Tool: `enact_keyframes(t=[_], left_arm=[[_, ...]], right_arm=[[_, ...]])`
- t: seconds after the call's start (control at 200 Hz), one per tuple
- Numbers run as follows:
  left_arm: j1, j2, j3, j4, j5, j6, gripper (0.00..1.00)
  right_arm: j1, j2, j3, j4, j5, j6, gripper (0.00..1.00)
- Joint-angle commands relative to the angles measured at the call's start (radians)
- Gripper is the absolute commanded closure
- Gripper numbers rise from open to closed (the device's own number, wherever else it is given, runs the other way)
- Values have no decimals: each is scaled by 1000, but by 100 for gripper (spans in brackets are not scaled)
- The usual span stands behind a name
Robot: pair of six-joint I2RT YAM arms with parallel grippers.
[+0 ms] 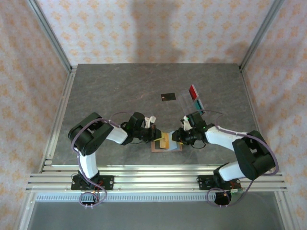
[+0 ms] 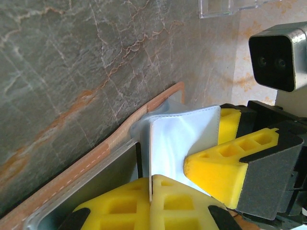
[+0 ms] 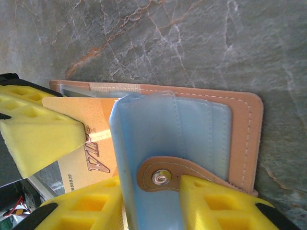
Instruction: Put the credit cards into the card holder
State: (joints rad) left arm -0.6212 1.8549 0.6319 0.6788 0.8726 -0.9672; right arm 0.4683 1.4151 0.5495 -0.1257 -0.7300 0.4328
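The left end effector (image 2: 150, 191) is pinching fully closed on the gold card. The right end effector (image 3: 149, 184) is straddling a blue sleeve (image 3: 144, 129), and whether it is gripping cannot be told. The black card (image 1: 167, 97), red card (image 1: 193, 90) and teal card (image 1: 197, 102) are sitting well beyond both.

- You see a grey marble table (image 1: 120, 86) with orange veins, and pink walls (image 1: 29, 72) printed with orange flowers.
- Your card holder (image 3: 242, 124) is tan with pale stitching and light-blue sleeves.
- Near the top view's centre lie a black card (image 1: 167, 97), red card (image 1: 193, 90) and teal card (image 1: 198, 102); the gold card (image 3: 91, 124) bears dark lettering.
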Motion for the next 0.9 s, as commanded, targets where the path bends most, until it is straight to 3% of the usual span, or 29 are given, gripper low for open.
enact_keyframes(t=[0.0,0.09,0.36,0.606,0.896], left_arm=[[-11,24,-9,68,-12,-2,100],[-11,19,-11,46,-20,14,100],[-11,-60,17,-228,-79,176,100],[-14,-4,14,-108,-47,108,100],[-29,-16,60,-212,-53,191,100]], right_arm=[[4,3,-20,-18,40,-13,66],[-2,-16,-19,-31,45,-11,65],[-4,-61,7,-124,89,-49,66],[-5,-60,-5,-101,87,-35,66],[-7,-57,-3,-109,101,-42,70]])
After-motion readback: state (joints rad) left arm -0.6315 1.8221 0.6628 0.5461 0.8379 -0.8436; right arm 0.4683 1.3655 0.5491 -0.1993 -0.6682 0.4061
